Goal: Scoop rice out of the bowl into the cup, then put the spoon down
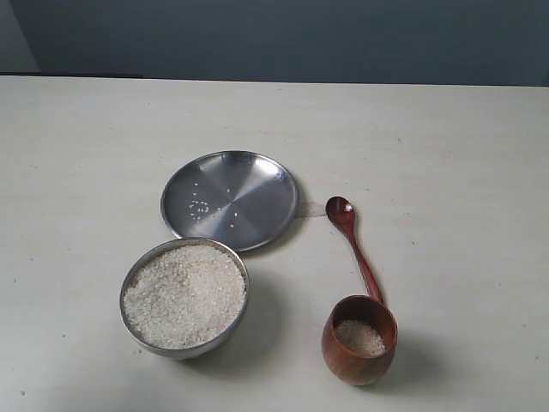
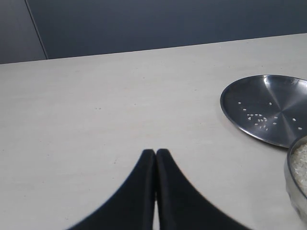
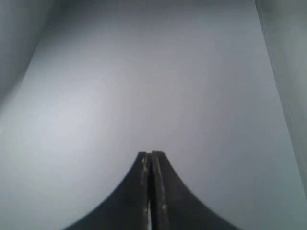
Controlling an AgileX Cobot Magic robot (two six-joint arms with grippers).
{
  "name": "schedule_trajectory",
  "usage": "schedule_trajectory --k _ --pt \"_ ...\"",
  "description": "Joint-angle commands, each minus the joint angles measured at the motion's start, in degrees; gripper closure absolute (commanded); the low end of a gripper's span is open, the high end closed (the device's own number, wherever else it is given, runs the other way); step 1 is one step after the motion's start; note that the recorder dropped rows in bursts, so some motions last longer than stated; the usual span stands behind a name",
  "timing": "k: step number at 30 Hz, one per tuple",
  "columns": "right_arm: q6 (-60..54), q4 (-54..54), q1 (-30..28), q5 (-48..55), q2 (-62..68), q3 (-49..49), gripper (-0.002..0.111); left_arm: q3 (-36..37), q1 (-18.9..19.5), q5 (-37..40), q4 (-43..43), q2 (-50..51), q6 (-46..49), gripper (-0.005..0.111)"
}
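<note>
Exterior: the spoon [image 1: 353,247] lies on the table [image 1: 86,172], its handle end at the cup [image 1: 356,365], right of the full bowl [image 1: 184,352]. A careless grab could tip the cup.

Left wrist: the left gripper [image 2: 156,152] is pressed together and empty.

Right wrist: the right gripper [image 3: 150,154] is likewise pressed together, facing blank grey.

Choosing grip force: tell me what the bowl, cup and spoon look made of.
Bowl: apparently steel, shiny; its thin rim reflects light.
Cup: seemingly wood, reddish-brown, smooth with a soft sheen.
Spoon: likely wood too, darker red-brown, glossy at its oval end.
</note>
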Motion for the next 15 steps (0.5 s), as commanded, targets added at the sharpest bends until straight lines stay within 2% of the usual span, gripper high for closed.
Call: schedule_trajectory --k 1,8,15 --pt "5.4 -0.1 -0.3 1.9 -0.1 -0.5 0.109 0.0 0.1 -0.5 0.1 -0.3 0.0 0.106" --pt "16.5 0.1 0.1 19.1 -0.1 -1.6 0.109 0.0 0.1 -0.5 0.1 -0.3 0.0 0.106" --pt "18.5 -0.1 2.5 21.3 -0.1 -1.6 0.109 0.0 0.1 -0.5 0.1 -0.3 0.0 0.106"
